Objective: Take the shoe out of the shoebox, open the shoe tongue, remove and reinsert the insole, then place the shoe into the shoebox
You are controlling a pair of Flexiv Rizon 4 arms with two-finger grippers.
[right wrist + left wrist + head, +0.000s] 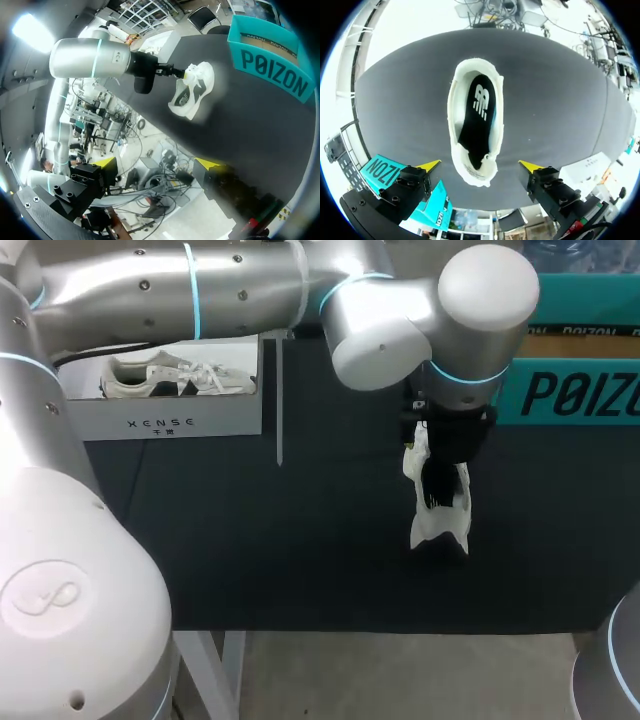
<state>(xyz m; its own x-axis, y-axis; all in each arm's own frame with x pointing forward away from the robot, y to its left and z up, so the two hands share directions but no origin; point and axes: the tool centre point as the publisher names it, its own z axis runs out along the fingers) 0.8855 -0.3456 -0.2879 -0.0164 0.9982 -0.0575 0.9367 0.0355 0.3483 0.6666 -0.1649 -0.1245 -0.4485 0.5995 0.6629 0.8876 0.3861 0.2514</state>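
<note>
**Shoe out on counter, insole seated, boxing not yet done**

Shoe [438, 505] is out of the teal shoebox [585, 390]. It sits on the dark counter [300, 540] right of centre in the head view, with the box at upper right, apart from it. My left arm [200, 290] comes in from the upper left and hangs right over the shoe.

- Left jaws: spread wide, yellow tips [431, 165] either side of the shoe's near end, neither touching, holding nothing
- Right jaws: also spread and empty, right arm [618, 660] at lower right of the head view

Black insole [477, 112] lies inside the shoe, visible along most of its length, so I judge the tongue is pulled open. I can't tell whether the insole has had its out-and-in cycle.

Left, as I read it: possibly the insole cycle, then regrasp the shoe and set it in the shoebox. The white box [170, 415] at upper left isn't in play
</note>
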